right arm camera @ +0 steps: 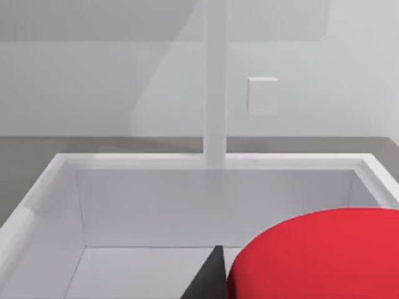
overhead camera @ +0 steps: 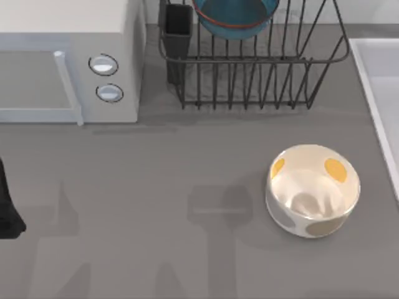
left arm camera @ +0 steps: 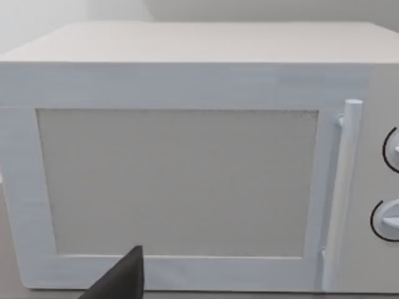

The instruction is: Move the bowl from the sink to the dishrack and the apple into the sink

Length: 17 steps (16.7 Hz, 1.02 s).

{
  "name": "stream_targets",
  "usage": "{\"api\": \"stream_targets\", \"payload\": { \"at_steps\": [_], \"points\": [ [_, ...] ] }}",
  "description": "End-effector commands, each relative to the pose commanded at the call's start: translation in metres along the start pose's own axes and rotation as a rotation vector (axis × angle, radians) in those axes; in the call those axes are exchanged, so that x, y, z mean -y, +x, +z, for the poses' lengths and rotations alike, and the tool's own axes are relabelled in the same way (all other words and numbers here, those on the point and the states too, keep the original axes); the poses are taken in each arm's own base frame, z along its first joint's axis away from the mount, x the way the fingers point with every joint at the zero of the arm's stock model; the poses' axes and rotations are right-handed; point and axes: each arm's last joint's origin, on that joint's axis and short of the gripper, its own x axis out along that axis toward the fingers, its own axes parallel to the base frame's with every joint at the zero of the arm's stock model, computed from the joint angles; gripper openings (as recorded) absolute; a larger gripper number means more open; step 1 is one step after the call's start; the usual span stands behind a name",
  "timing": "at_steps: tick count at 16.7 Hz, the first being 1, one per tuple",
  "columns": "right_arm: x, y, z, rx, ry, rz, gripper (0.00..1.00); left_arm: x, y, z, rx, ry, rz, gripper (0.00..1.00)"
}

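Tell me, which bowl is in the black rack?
The blue-teal bowl with the reddish rim sits in the dishrack. The cream spotted bowl stands on the table.

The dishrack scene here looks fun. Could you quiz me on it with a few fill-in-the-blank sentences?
1. The blue-teal bowl sits in the black wire ____.
2. The red apple is seen close up over the pale ____.
3. The spotted bowl stands on the grey ____.
4. Left of the dishrack stands a white ____.

Missing words: dishrack; sink; table; microwave
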Motion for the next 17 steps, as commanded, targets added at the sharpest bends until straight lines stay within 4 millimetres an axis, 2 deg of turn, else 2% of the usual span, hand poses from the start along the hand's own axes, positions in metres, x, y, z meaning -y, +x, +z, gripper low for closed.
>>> {"api": "stream_targets", "payload": {
  "at_steps": [9,17],
  "points": [
    [0.0,0.0,0.0,0.0,0.0,0.0,0.98,0.0,0.0,0.0,0.0,0.0,0.0,1.0],
    [0.0,0.0,0.0,0.0,0.0,0.0,1.0,0.0,0.0,0.0,0.0,0.0,0.0,1.0]
  ]
}}
